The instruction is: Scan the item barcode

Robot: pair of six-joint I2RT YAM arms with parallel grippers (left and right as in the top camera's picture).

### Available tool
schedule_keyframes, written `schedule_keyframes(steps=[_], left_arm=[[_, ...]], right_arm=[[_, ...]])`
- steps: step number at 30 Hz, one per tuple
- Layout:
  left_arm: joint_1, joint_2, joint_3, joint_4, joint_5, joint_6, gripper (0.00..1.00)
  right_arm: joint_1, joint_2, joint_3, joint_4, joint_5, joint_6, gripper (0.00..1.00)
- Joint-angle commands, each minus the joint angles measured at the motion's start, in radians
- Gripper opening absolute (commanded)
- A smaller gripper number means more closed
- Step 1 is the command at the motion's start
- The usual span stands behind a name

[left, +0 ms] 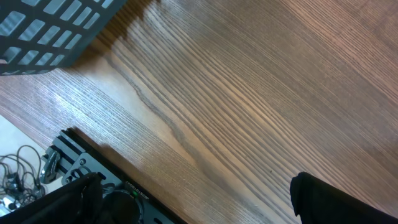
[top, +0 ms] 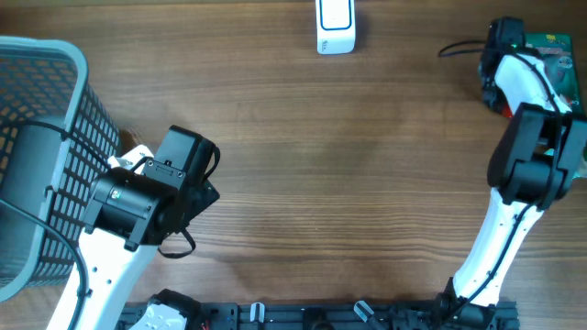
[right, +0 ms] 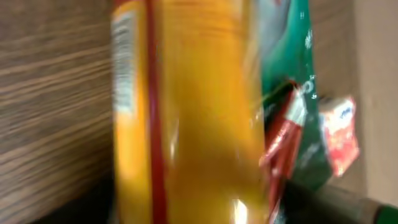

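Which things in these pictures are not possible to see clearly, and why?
- Yellow packet, right wrist view: motion blur, print and any barcode unreadable.
- White device, overhead: cut off by top edge.
- Green packet, overhead: mostly hidden by the right arm.
- Right fingers: not clearly shown in any view.

Taking the scanner [top: 336,27] at the table's [top: 348,183] far edge as my mark: the basket [top: 69,101] stands far to its left and nearer me, my left gripper [top: 183,170] just beside that basket; the packets [top: 556,48] lie well to the scanner's right, my right gripper [top: 503,53] over them
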Motion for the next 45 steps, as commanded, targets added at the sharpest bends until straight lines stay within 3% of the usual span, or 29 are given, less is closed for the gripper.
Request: schedule_keyframes(steps=[1,10,16,21,28,34,41,45], left_arm=[[-0.003,-0.007,0.003,0.0,-0.02,0.009,1.0],[-0.003,-0.007,0.003,0.0,-0.02,0.009,1.0],[-0.003,-0.007,0.003,0.0,-0.02,0.009,1.0],[-0.003,-0.007,0.003,0.0,-0.02,0.009,1.0],[-0.003,-0.007,0.003,0.0,-0.02,0.009,1.0],[-0.003,-0.007,0.003,0.0,-0.02,0.009,1.0],[-0.003,-0.007,0.003,0.0,-0.02,0.009,1.0],[-0.003,-0.007,0.003,0.0,-0.02,0.009,1.0]], right_arm=[[0.014,-0.103,0.012,-0.01,-0.384,0.08,1.0],[0.087,-0.707,0.021,-0.086,-0.703,0.216,1.0],[0.115,-1.109,0.021,-0.278,-0.738,0.454,1.0],[0.115,-1.331,0.021,-0.365,-0.737,0.496,1.0],[0.115,-1.489,0.021,-0.457,-0.691,0.489,1.0],[0.115,-1.497,0.009,-0.62,-0.726,0.503,1.0],[0.115,-1.541,-0.084,-0.611,-0.674,0.523,1.0],[0.115,-1.656,-0.228,-0.551,-0.65,0.523,1.0]])
